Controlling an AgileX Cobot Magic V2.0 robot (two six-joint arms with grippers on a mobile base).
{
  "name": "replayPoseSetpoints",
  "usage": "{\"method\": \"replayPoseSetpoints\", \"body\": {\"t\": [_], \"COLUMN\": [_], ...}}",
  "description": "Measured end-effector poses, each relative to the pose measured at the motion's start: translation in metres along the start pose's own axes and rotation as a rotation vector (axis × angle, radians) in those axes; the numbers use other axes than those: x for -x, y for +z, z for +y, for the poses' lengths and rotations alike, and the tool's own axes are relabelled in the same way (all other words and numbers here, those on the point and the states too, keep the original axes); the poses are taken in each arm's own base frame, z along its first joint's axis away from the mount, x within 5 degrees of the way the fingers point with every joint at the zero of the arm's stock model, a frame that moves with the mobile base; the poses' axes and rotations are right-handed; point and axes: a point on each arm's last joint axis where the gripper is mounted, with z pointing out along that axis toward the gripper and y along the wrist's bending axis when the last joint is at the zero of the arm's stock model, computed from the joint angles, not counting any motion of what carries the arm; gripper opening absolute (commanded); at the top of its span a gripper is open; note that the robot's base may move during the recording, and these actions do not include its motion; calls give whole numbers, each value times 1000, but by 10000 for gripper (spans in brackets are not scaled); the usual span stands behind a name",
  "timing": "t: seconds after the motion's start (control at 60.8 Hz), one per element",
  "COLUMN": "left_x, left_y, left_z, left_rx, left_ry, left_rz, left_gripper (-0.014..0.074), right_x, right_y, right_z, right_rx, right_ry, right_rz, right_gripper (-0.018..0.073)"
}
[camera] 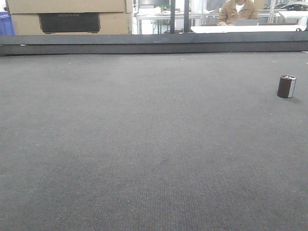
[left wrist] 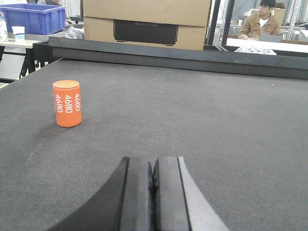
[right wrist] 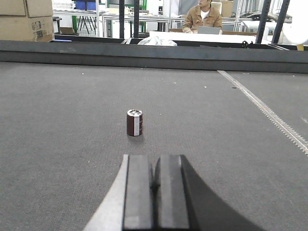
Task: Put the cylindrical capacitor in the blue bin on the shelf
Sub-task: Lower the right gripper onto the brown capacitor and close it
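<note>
The counter (camera: 144, 159) was covered edge to edge in a dark grey, finely woven mat, flat and matte, and its far side ended in a low dark raised rim (camera: 154, 43). In the right wrist view a pale toothed strip (right wrist: 269, 113) ran diagonally across the mat on the right.

The cylindrical capacitor (right wrist: 134, 122) stood upright on the mat (silvery top up, a pale stripe down its dark side), alone and well apart from the right gripper (right wrist: 155, 166). In the front-facing view it sat close to the right edge. The right gripper's fingers (right wrist: 138, 192) were pressed together with nothing between them, low over the mat on the near side of the capacitor.

The left gripper (left wrist: 153, 166) had its fingers (left wrist: 137, 192) together and empty as well. To its far left stood an orange cylinder (left wrist: 67, 103), upright and printed with "4680" in white.

Beyond the rim the room looked like a workshop. A large cardboard box (left wrist: 147, 19) with a dark panel sat just behind the counter. A blue tub (left wrist: 32, 18) rested on a pale side table at the far left, and a person in a tan jacket (right wrist: 202, 14) sat at a desk farther back among dark posts.
</note>
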Motion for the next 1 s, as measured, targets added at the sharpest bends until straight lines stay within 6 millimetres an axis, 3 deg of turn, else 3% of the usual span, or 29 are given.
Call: {"method": "replayPoseSetpoints", "body": {"t": [0.608,1.003], "left_x": [0,24], "left_y": [0,-3], "left_z": [0,-2], "left_rx": [-1,-20], "left_ry": [-2,-4], "left_rz": [-5,-230], "left_gripper": [-111,-111], "right_x": [1,13], "right_y": [0,-1], "right_z": [0,-1], "right_rx": [-1,-13], "right_ry": [0,2], "right_rz": [-11,-143], "right_gripper": [-162,-162]}}
